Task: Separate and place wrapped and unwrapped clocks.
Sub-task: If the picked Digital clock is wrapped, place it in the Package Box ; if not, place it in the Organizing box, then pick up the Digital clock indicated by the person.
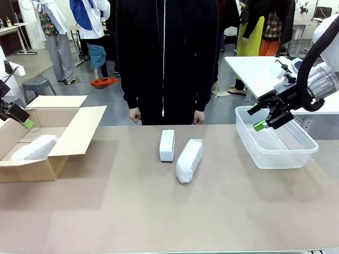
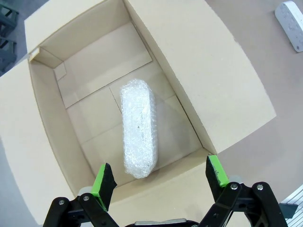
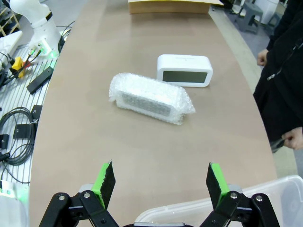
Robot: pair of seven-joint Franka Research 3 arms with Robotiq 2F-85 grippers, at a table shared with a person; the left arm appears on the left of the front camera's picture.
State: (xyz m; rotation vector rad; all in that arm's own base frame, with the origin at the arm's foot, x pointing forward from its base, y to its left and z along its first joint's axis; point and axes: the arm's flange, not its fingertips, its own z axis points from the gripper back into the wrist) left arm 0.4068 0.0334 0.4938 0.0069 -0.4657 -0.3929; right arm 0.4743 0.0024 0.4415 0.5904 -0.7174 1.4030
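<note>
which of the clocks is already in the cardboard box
The bubble-wrapped clock lying in the cardboard box at the robot's left; the second wrapped clock and the bare white clock lie on the table.

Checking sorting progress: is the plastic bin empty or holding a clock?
Empty: the bin has clear walls and a bare bottom in the front view; the bare clock lies on the table.

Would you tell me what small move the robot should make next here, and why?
Probably swing the left gripper, open and empty above the cardboard box, toward the second wrapped clock at mid-table. The first wrapped clock already lies in that box, while the second lies beside the bare clock, apart from it, so it looks like the next one to sort.
</note>
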